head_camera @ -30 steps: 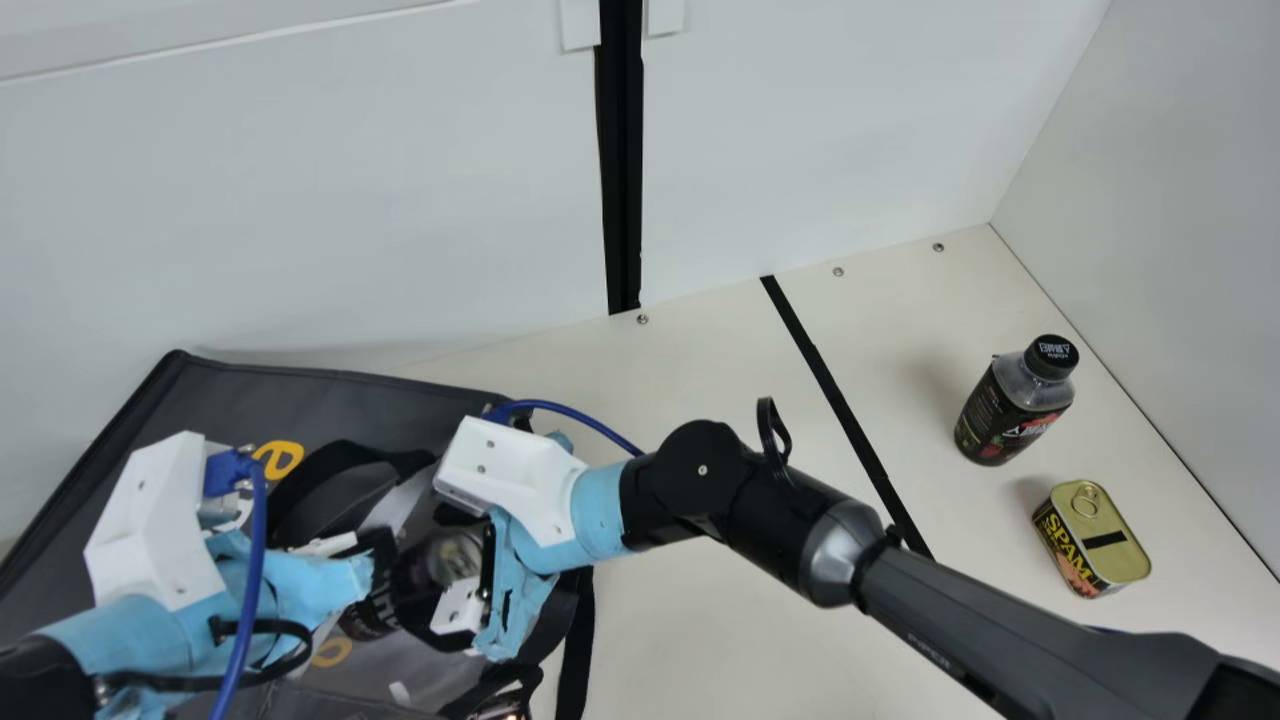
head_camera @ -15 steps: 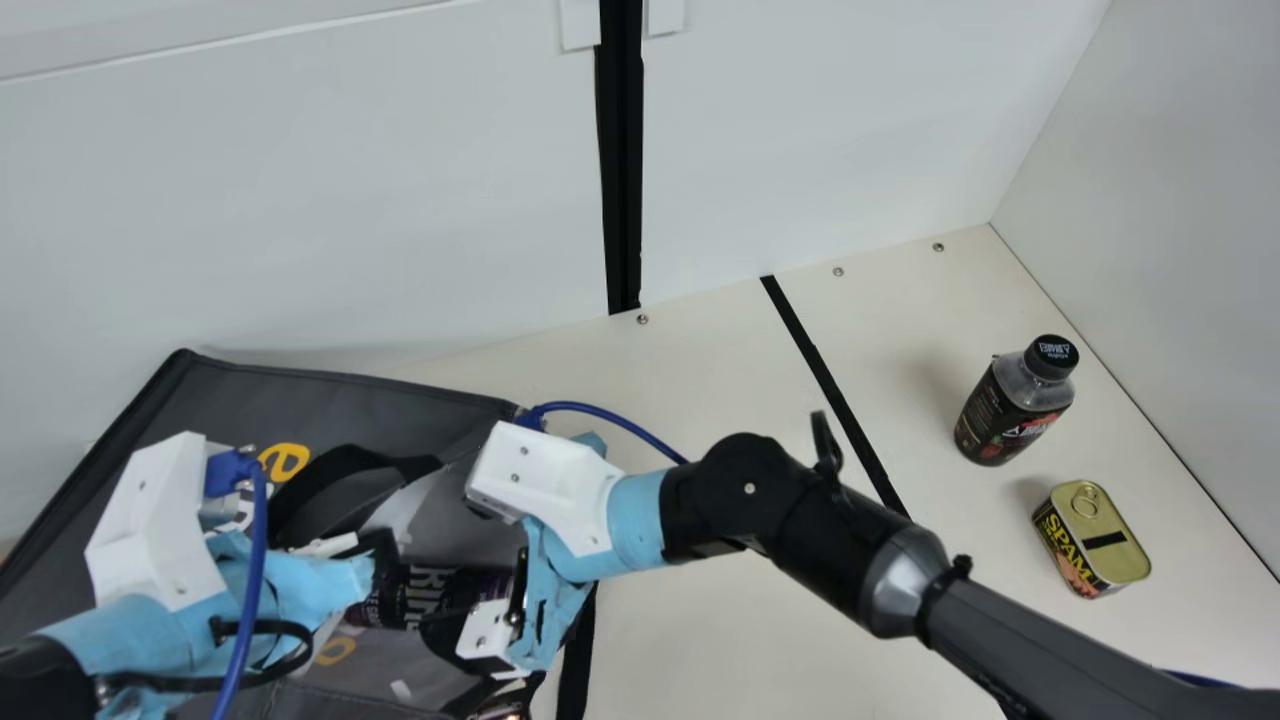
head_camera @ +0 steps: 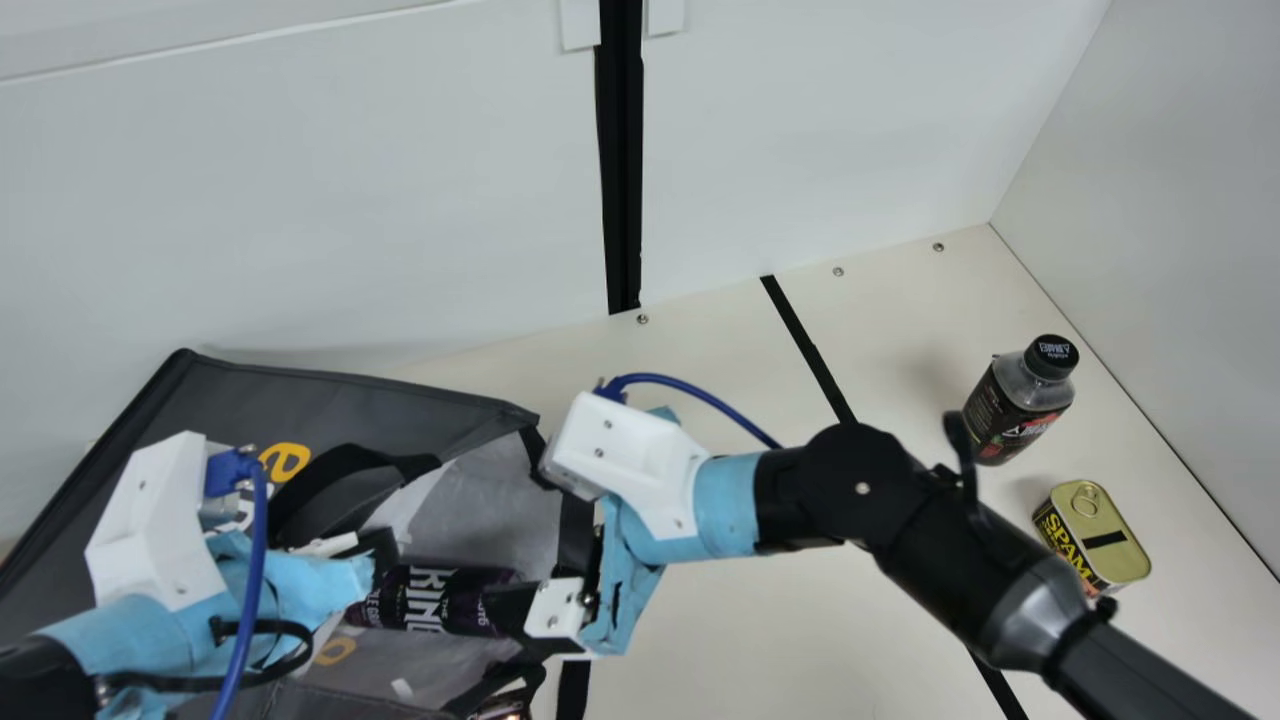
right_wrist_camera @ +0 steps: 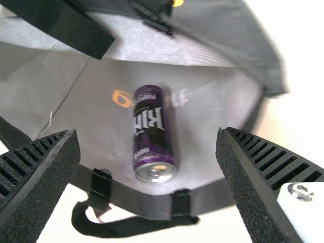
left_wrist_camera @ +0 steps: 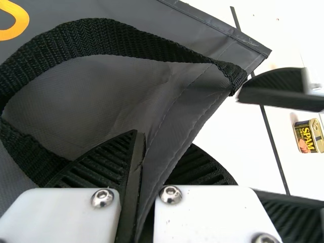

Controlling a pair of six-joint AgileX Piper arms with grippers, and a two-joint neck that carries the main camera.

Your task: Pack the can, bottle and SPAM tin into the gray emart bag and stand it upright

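Observation:
My left gripper point(head_camera: 372, 572) is shut on the edge of the gray emart bag point(head_camera: 400, 398); in the left wrist view the fabric of the bag point(left_wrist_camera: 174, 119) runs between the fingertips of this gripper point(left_wrist_camera: 139, 152). The purple-black can point(head_camera: 430, 598) lies on its side inside the bag. My right gripper point(head_camera: 535, 608) is at the bag's mouth, beside the can. In the right wrist view this gripper point(right_wrist_camera: 148, 144) stands open, the can point(right_wrist_camera: 151, 126) lying beyond its spread fingers. The bottle point(head_camera: 1015, 405) stands upright at the table's right, with the SPAM tin point(head_camera: 1105, 540) nearby.
Black strap handles point(head_camera: 350, 495) lie on the bag. A black strip point(head_camera: 810, 350) crosses the cream table point(head_camera: 700, 370) between bag and bottle. White walls point(head_camera: 300, 200) rise behind and at the right. My right forearm passes close to the SPAM tin.
My right gripper has moved right, away from the can, and more of the can is visible inside the bag. The left arm has stayed still.

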